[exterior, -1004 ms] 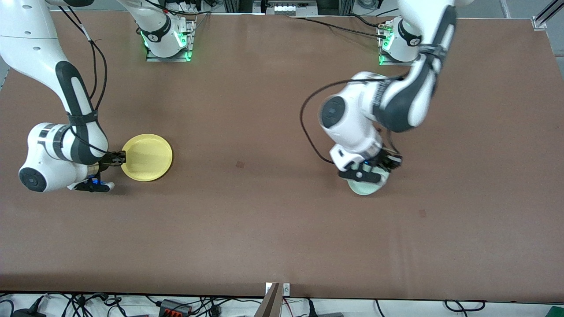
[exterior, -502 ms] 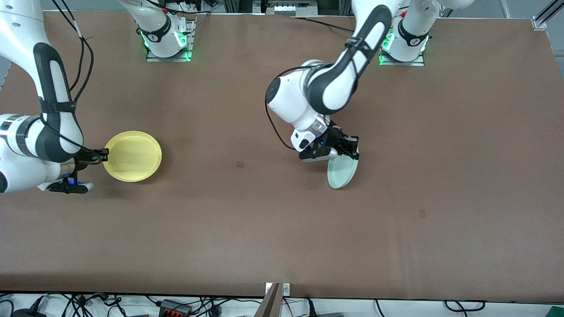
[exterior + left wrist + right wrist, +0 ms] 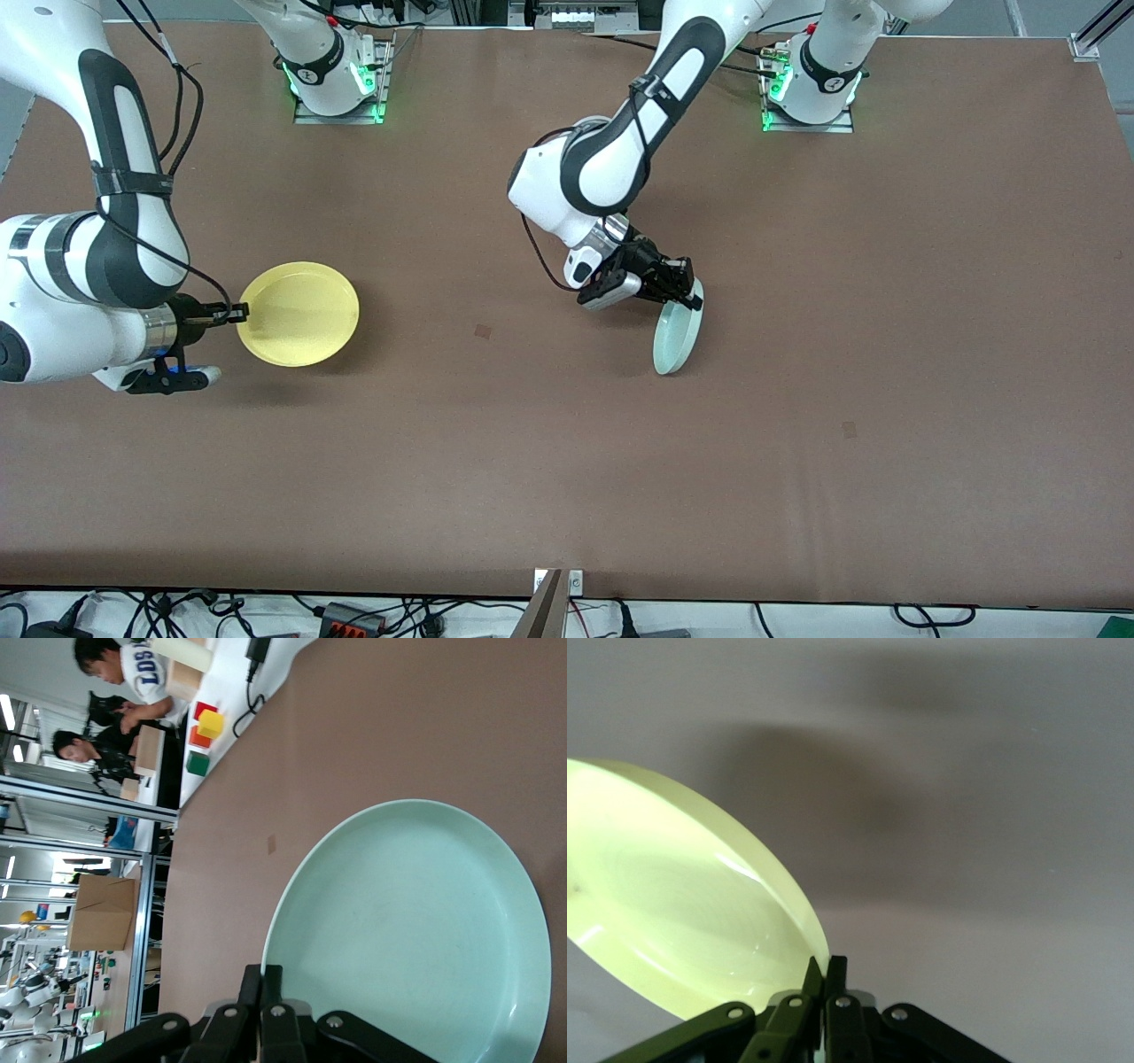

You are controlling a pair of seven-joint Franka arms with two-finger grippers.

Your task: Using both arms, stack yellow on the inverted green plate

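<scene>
While the left gripper (image 3: 680,293) has the green plate (image 3: 677,330) pinched by its rim and tipped on edge over mid-table, I'd call the flip only half done. My right gripper (image 3: 232,312) is clamped on the yellow plate (image 3: 299,313) at the right arm's end of the table — roughly level, so stacking is all still ahead.

Plain yellow plate (image 3: 299,314), pale mint-green plate (image 3: 675,338), seemingly brown table (image 3: 567,461).
</scene>
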